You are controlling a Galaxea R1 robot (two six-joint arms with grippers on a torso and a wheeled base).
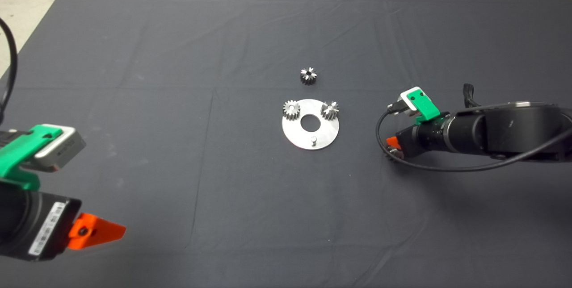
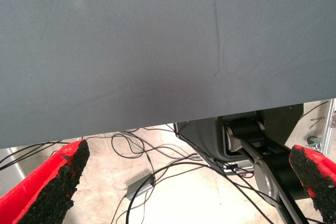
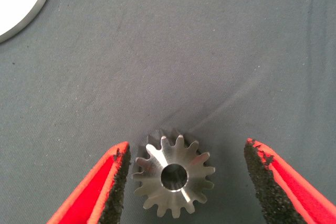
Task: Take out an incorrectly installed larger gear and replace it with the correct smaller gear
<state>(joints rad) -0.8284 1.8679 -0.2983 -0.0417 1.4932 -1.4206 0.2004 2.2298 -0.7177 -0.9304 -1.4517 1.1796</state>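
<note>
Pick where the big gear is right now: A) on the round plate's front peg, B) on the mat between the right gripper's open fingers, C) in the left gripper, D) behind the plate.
B: the right wrist view shows the big gear flat on the mat between the right gripper's spread fingers, off the plate, whose front peg stands bare.

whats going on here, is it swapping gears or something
Yes, a gear swap, partway through. The right gripper is low on the mat beside the round plate, fingers open around the larger gear, which lies flat on the mat. The plate's front peg is bare. The smaller gear waits behind the plate. The left gripper is parked, open.
</note>
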